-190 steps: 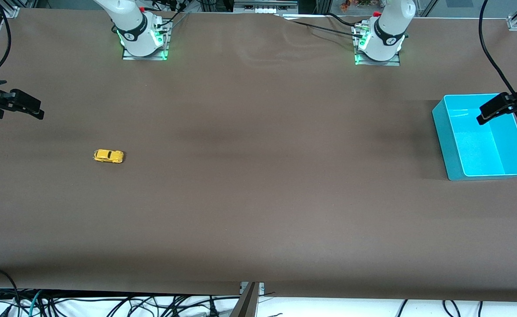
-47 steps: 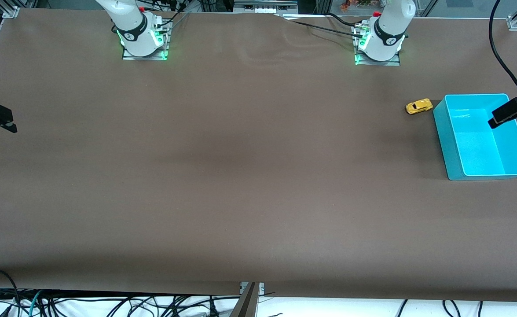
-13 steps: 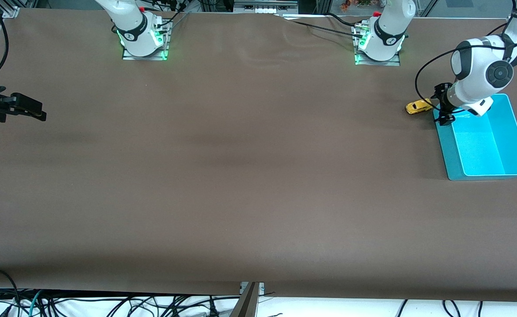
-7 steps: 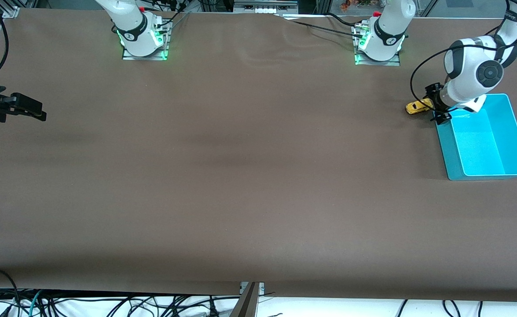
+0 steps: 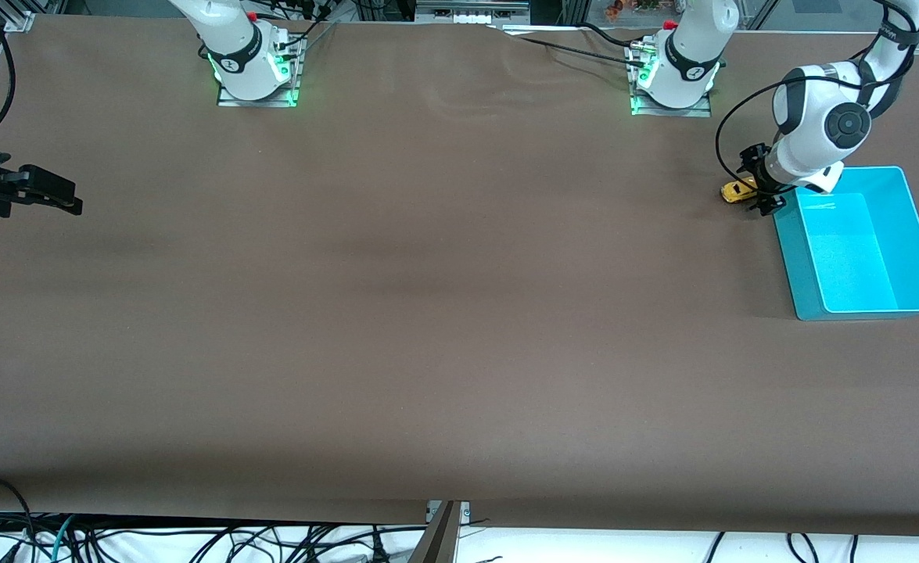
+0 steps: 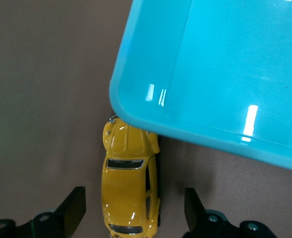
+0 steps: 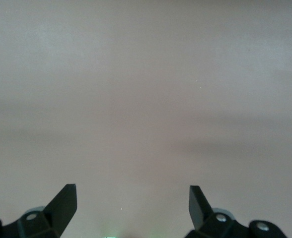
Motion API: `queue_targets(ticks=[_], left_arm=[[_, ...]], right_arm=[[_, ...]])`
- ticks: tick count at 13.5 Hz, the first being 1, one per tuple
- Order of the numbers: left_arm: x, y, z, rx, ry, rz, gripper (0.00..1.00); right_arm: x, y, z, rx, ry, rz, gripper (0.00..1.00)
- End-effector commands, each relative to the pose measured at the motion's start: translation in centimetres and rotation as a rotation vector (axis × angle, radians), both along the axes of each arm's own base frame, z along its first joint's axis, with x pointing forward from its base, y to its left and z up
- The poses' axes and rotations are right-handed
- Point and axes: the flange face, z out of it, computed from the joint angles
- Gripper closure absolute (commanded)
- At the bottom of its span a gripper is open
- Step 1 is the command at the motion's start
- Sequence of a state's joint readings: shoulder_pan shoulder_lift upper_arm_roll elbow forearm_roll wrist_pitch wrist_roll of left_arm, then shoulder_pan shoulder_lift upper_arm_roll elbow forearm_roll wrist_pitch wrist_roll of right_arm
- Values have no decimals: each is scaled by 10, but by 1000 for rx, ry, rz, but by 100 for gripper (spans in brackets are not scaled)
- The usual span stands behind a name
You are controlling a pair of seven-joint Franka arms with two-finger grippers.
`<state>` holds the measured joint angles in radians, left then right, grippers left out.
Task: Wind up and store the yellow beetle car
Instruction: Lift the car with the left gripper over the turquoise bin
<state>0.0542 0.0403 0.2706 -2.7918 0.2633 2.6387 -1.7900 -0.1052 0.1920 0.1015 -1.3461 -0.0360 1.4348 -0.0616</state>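
Left end effector (image 6: 135, 210) sits low over the yellow beetle car (image 6: 131, 181), its 2 fingers (image 6: 72, 208) spread on either side of the body with a visible gap on each flank, so nothing is gripped yet. The car rests on the desk (image 5: 428, 313) at the left arm's end, its nose touching or all but touching the corner of the turquoise bin (image 6: 225, 69); the bin's rim overhangs the nose in the left wrist view, so I cannot tell whether they actually touch.

By my judgement the winding part is over and the storing part is in hand: this is the pick-up. The next move calls for the fingers to close squarely on the car's sides, then a lift high enough to clear the bin wall and a short carry over the bin before release. With the bin corner so close, a skewed squeeze could push the car against the wall rather than seat it.

From the front view the car (image 5: 738, 191) shows only as a small yellow patch, half hidden by the left end effector (image 5: 756, 191) beside the bin (image 5: 799, 274); only the left wrist view shows the finger gaps and the car's alignment. The front view shows the right end effector (image 5: 68, 199), waiting at the right arm's end of the desk. The right wrist view shows it (image 7: 133, 206) spread wide over bare desk.
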Motion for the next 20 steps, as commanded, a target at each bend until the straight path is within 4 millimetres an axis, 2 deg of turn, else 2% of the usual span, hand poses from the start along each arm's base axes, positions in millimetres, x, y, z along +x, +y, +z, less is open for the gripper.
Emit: queue_targets(ticks=[1, 2, 3, 4, 5, 7, 9, 13, 15, 16, 18, 20], left_arm=[[-8, 0, -3, 9, -11, 10, 34], [-10, -1, -5, 8, -13, 9, 48], [-10, 0, -6, 8, -10, 11, 66], [-8, 1, -4, 10, -16, 14, 89], [-4, 3, -1, 14, -24, 17, 99], [15, 6, 20, 35, -65, 58, 100], [39, 15, 55, 61, -33, 78, 100], [95, -3, 124, 101, 7, 84, 100], [117, 2, 155, 79, 16, 48, 100], [120, 5, 162, 61, 34, -21, 100], [121, 27, 170, 19, 42, -135, 100], [111, 62, 163, -23, 72, -227, 100]], right_arm=[[-5, 1, 3, 10, 4, -13, 0], [-5, 0, 3, 10, 4, -14, 0], [-4, 0, 2, 10, 5, -14, 0], [-4, 0, 2, 10, 5, -14, 0], [-5, -1, 3, 10, 4, -16, 0], [-4, -1, 2, 10, 5, -16, 0], [-4, -1, 2, 10, 5, -16, 0], [-5, -1, 3, 10, 4, -16, 0], [-4, -1, 2, 10, 5, -16, 0], [-4, -1, 2, 9, 5, -16, 0], [-4, 0, 2, 9, 5, -14, 0], [-4, 0, 2, 9, 5, -14, 0]])
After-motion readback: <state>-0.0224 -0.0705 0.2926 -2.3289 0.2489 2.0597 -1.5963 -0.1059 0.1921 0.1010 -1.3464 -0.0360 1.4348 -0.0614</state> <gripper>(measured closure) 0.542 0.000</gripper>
